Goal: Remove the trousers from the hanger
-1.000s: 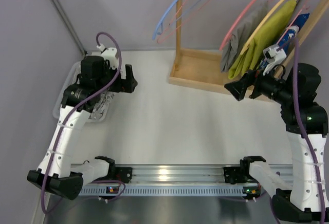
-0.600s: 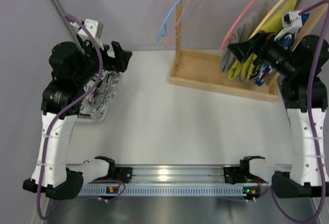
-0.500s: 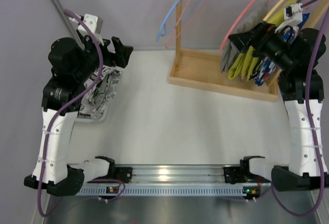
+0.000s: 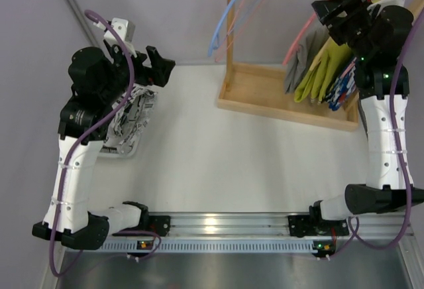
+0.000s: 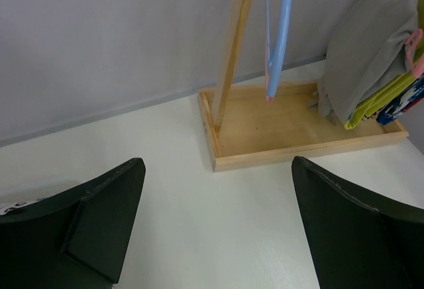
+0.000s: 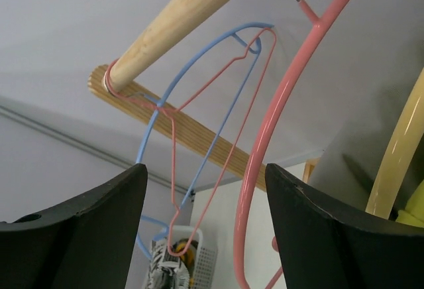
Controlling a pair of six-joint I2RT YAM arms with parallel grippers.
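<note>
The grey-taupe trousers [image 4: 306, 54] hang folded over a pink hanger [image 4: 295, 42] on the rack's rail at the back right. They also show in the left wrist view [image 5: 371, 44]. My right gripper [image 4: 326, 18] is open, raised high beside the top of that hanger. In the right wrist view the pink hanger [image 6: 275, 103], with its metal hook over the wooden rail [image 6: 172, 24], runs down between my open right gripper's [image 6: 205, 170] jaws, close to the right one. My left gripper [image 4: 162, 63] is open and empty above the table's left side, and faces the rack [image 5: 217, 163].
A wooden rack base [image 4: 265, 97] with an upright post [image 4: 230, 30] stands at the back. A light blue hanger [image 4: 232, 7] and a thin pink wire hanger hang empty near the post. A yellow-green garment [image 4: 324, 70] hangs beside the trousers. A white basket [image 4: 129, 120] holds black-and-white cloth.
My right arm has risen from beside the rack base up to the hanger tops near the rail. My left arm lifted and turned toward the rack, then held almost still.
</note>
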